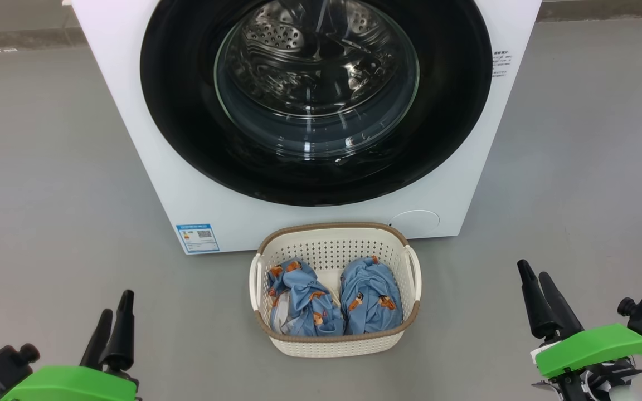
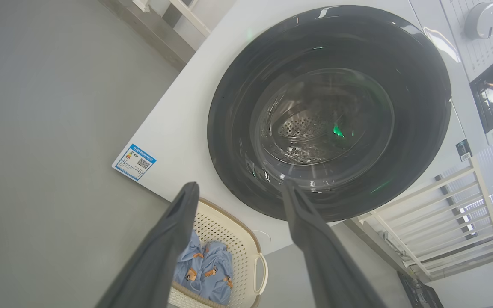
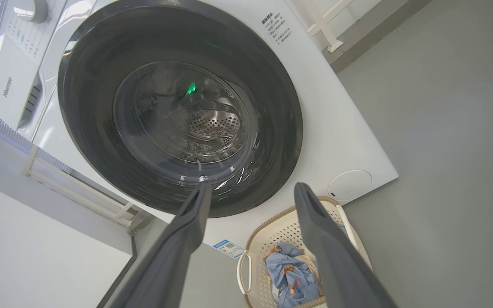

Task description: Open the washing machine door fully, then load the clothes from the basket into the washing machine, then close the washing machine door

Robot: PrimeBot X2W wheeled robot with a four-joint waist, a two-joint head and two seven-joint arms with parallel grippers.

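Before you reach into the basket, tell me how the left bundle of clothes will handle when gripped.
The left bundle is crumpled fabric, so it will likely squash and droop, not stay stiff. It probably weighs little for its bulk. Trailing folds might catch the perforated basket and drag it.

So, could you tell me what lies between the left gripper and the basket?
In the head view, just bare grey floor separates the left gripper from the basket.
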